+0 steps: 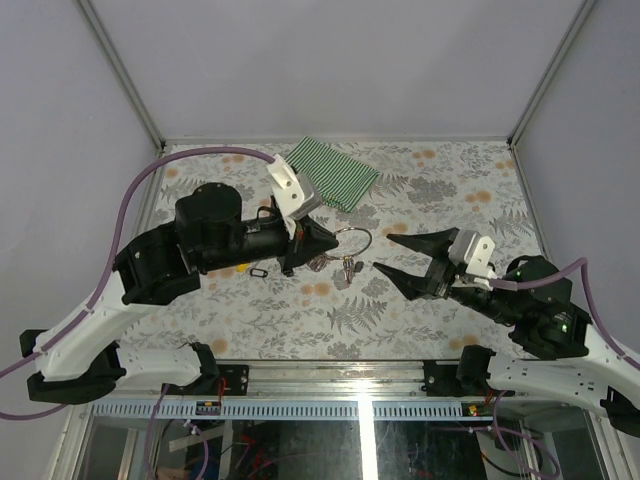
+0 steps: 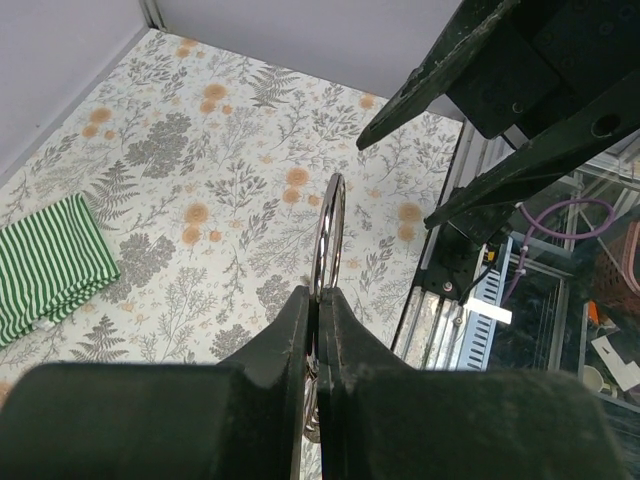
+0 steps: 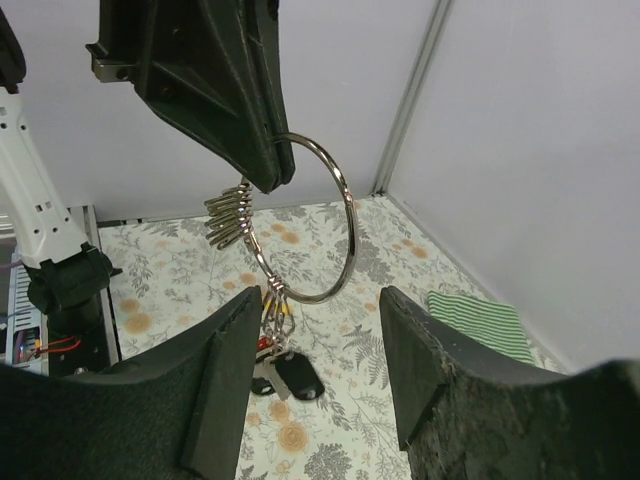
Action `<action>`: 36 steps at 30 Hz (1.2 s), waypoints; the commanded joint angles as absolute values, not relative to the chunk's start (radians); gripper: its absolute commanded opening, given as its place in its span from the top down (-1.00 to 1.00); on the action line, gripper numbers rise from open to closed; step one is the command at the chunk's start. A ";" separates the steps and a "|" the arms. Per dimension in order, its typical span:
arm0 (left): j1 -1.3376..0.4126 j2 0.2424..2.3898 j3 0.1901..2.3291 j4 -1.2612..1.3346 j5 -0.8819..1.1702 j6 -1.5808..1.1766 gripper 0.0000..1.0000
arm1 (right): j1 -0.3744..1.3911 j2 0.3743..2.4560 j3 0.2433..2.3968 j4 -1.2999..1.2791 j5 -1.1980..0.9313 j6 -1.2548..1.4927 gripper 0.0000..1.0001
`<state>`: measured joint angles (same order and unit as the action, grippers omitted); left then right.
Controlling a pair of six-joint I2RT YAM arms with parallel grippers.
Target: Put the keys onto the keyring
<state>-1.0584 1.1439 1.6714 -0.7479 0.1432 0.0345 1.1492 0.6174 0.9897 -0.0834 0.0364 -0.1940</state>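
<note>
My left gripper (image 1: 308,240) (image 2: 318,295) is shut on the edge of the keyring's big silver ring (image 1: 352,240) (image 2: 330,235) (image 3: 345,215) and holds it upright above the table. A bunch of small wire rings (image 3: 228,215) sits on the ring just below the left gripper (image 3: 262,170). From the ring's lowest part hang more small wire rings; on the table beyond lie the keys (image 1: 345,268): a black tag (image 3: 298,378), a silver blade (image 3: 266,375), a red tag (image 3: 262,345) and a bit of yellow (image 3: 286,310). My right gripper (image 1: 383,254) (image 3: 320,300) is open, its fingertips just right of the ring.
A green-and-white striped cloth (image 1: 335,170) (image 2: 45,265) (image 3: 480,320) lies at the back of the floral table (image 1: 450,190). A small black oblong thing (image 1: 257,272) lies on the table beside the left arm. The metal rail (image 1: 330,378) runs along the near edge.
</note>
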 commanded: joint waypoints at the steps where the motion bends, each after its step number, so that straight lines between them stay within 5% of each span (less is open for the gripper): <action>1: -1.052 1.116 1.671 -0.699 0.192 0.044 1.00 | 1.152 0.617 1.004 0.000 -0.015 -0.230 -0.16; 14: -1.052 1.123 1.646 -0.689 0.263 0.052 1.00 | 1.152 0.767 1.148 -0.111 -0.069 -0.298 -0.16; 20: -1.052 1.130 1.644 -0.690 0.272 0.054 1.00 | 1.152 0.819 1.169 -0.116 -0.054 -0.330 0.20; 27: -1.052 1.119 1.637 -0.688 0.263 0.058 1.00 | 1.152 0.802 1.148 -0.078 -0.050 -0.361 0.97; 31: -1.052 1.103 1.616 -0.665 0.250 0.050 0.76 | 1.152 0.787 1.156 -0.090 -0.058 -0.372 1.00; 36: -1.051 1.045 1.542 -0.601 0.174 0.034 0.23 | 1.152 0.788 1.216 -0.174 -0.034 -0.366 1.00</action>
